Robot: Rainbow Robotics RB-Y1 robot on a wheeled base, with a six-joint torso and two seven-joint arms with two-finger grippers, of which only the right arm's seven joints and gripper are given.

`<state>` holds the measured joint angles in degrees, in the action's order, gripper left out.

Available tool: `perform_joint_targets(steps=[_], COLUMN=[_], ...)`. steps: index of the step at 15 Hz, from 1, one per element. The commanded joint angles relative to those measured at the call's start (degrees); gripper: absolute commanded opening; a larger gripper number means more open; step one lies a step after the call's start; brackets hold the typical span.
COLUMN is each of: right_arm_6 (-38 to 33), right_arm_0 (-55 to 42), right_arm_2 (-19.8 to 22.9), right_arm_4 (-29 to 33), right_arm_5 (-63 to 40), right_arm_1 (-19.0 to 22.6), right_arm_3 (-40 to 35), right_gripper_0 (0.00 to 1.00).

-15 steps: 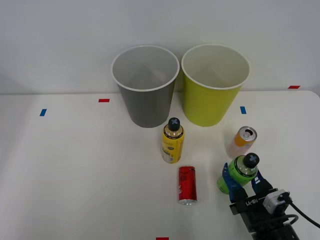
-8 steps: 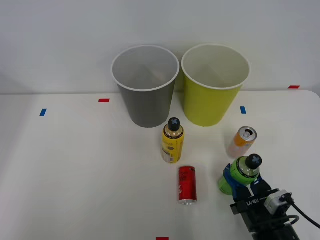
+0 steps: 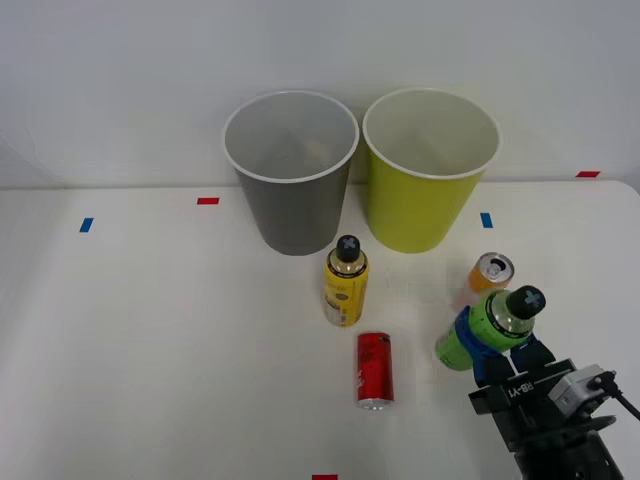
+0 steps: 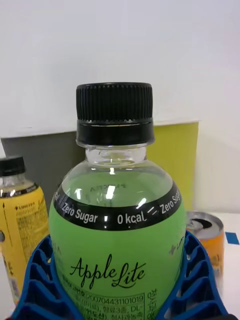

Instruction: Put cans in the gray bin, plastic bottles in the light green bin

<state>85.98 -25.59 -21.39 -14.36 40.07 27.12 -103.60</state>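
While your right gripper (image 3: 492,350) clamps its blue ribbed fingers (image 4: 37,280) around the stubby bright green plastic bottle with the black screw cap (image 3: 488,328), that bottle hovers upright just above the white table's (image 3: 150,350) right part, at about 4 o'clock from the table's middle. At 12 o'clock, just behind it, stands the orange and pale pink can (image 3: 486,278). At 9 o'clock you see the slim red can (image 3: 374,370) lying on its side, and the yellow black-capped bottle (image 3: 345,282) upright beyond. Farther back stand the yellow-green bin (image 3: 428,172) and, touching its left, the dark gray bin (image 3: 291,172).
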Motion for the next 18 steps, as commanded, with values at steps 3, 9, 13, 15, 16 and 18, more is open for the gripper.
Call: perform_joint_targets(steps=[3, 9, 13, 15, 16, 18], right_arm_6=[-1.34, -1.87, -2.92, -3.80, -4.15, -4.68], right_arm_0=[2.39, 9.34, 16.63, 20.67, 22.96, 28.41], right_arm_2=[0.56, 4.78, 6.80, 8.56, 9.70, 13.65], right_arm_4=[-7.09, -10.16, -10.87, -11.66, -12.01, -12.36], right_arm_5=[-12.30, -25.92, -32.16, -36.82, -39.72, -50.00], right_arm_1=[0.66, -1.89, -4.53, -6.02, -6.90, -8.92], right_arm_3=[-13.91, -23.40, -23.67, -23.58, -23.58, -23.58], right_gripper_0=[0.00, 0.00, 0.00, 0.00, 0.00, 0.00])
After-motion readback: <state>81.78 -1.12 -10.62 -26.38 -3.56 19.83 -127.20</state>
